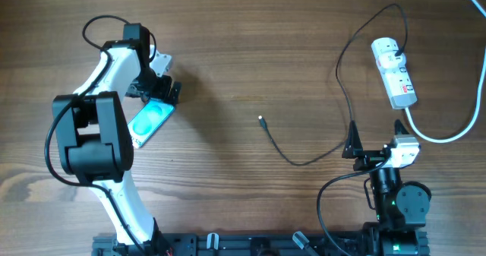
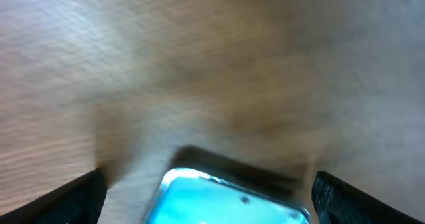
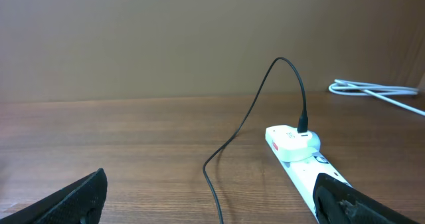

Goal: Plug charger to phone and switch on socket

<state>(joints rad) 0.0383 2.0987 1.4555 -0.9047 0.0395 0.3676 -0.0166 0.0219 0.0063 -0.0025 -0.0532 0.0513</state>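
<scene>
The phone (image 1: 150, 121) lies flat on the table at the left, teal screen up. My left gripper (image 1: 163, 96) is open just over its far end; in the left wrist view the phone's end (image 2: 226, 197) sits between the open fingers of the left gripper (image 2: 209, 201), untouched. The charger's black cable (image 1: 343, 66) runs from its white adapter (image 1: 389, 52), plugged into the socket (image 1: 401, 85), to the loose plug tip (image 1: 260, 120) mid-table. My right gripper (image 1: 376, 140) is open and empty near the socket's near end. The right wrist view shows the right gripper (image 3: 209, 197), cable (image 3: 219, 161), adapter (image 3: 292, 141) and socket (image 3: 315, 181).
The socket's thick white cord (image 1: 456, 134) curves along the right edge of the table, and its far loop shows in the right wrist view (image 3: 372, 89). Bare wooden tabletop (image 1: 250, 51) lies between the phone and the cable.
</scene>
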